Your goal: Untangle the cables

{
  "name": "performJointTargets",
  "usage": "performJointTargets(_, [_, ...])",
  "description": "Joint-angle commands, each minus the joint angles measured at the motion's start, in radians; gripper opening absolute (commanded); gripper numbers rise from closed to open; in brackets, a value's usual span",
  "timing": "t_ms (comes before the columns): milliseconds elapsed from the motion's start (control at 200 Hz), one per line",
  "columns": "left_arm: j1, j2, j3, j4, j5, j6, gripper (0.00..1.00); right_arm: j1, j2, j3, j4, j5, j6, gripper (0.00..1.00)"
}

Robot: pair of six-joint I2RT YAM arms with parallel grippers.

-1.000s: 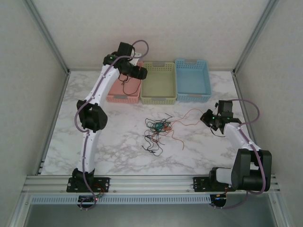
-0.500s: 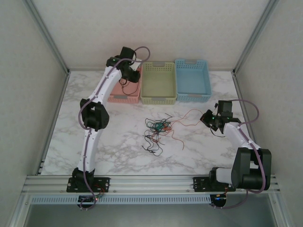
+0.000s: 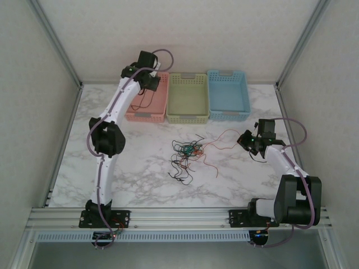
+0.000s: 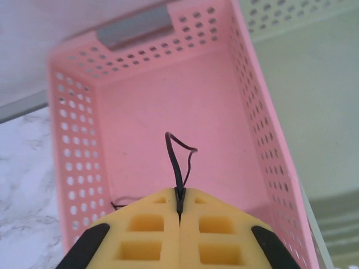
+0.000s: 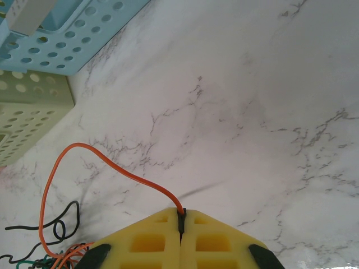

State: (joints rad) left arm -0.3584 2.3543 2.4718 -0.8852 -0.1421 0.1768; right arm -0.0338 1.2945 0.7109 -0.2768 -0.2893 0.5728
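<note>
Cables (image 3: pixel 188 150), thin curly tangle, black, orange, green strands

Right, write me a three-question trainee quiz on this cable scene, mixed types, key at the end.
1. True or false: the left end effector pinches a black cable over the pink basket.
2. Pick one: the right end effector grips a cable coloured A green, B orange, C black.
3. Fill in: the middle basket is ___.
Key: 1 true; 2 B, the orange cable; 3 green.
</note>
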Motion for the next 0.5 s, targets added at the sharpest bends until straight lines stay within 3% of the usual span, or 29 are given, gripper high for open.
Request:
performJointTargets(0, [0.006, 0.01, 0.013, 0.026, -0.028, -0.048, 0.0, 0.005, 0.009, 0.0, -0.002, -0.006, 0.0, 0.0])
performJointTargets(90, [0.004, 0.057, 0.037, 0.025, -0.004, -0.081, 0.0, 0.004, 0.006, 0.003, -0.009, -0.006, -0.003, 0.0])
performJointTargets(155, [0.004, 0.09, 0.065, 0.009, 0.009, -0.113, 0.3, 0.004, 0.003, 0.003, -0.012, -0.004, -0.005, 0.0])
performJointTargets(280, [0.004, 0.082, 0.085, -0.015, 0.089, -0.162, 0.56, 0.005, 0.004, 0.003, -0.01, -0.003, -0.005, 0.0])
performJointTargets(400, [0.008, 0.007, 0.086, 0.005, 0.134, -0.186, 0.68, 0.004, 0.011, 0.005, -0.009, -0.01, -0.003, 0.0])
performJointTargets(496, [0.025, -0.038, 0.117, -0.01, 0.154, -0.221, 0.71, 0.004, 0.007, 0.005, -0.009, -0.012, -0.004, 0.0])
